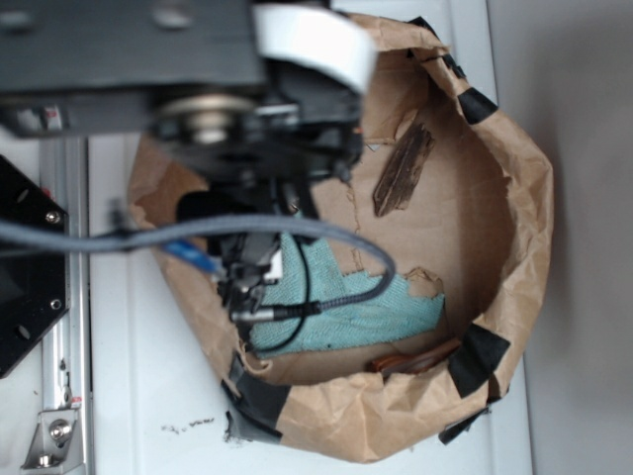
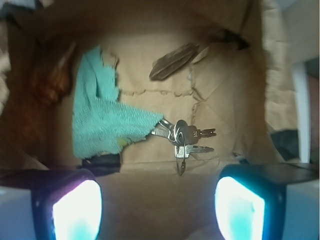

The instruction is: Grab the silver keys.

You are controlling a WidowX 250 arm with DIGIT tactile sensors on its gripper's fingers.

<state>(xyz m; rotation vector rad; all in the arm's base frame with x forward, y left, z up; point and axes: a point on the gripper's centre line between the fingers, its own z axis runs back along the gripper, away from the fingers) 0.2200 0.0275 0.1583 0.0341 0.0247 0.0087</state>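
The silver keys [image 2: 183,136] lie on the brown paper floor, a small bunch on a thin wire ring. They touch the right corner of the teal cloth [image 2: 100,120]. My gripper [image 2: 159,210] is open, its two glowing pads wide apart with only bare paper between them. The keys sit beyond the gap, a little right of its middle, apart from both fingers. In the exterior view my gripper [image 1: 247,287] hangs over the cloth's left end and the arm hides the keys.
A crumpled brown paper wall [image 1: 524,218] with black tape patches [image 1: 480,358] rings the floor. A dark wood splinter [image 2: 172,61] lies at the far side. A reddish-brown object [image 1: 415,358] rests by the cloth [image 1: 346,307]. A grey cable [image 1: 326,233] loops over the cloth.
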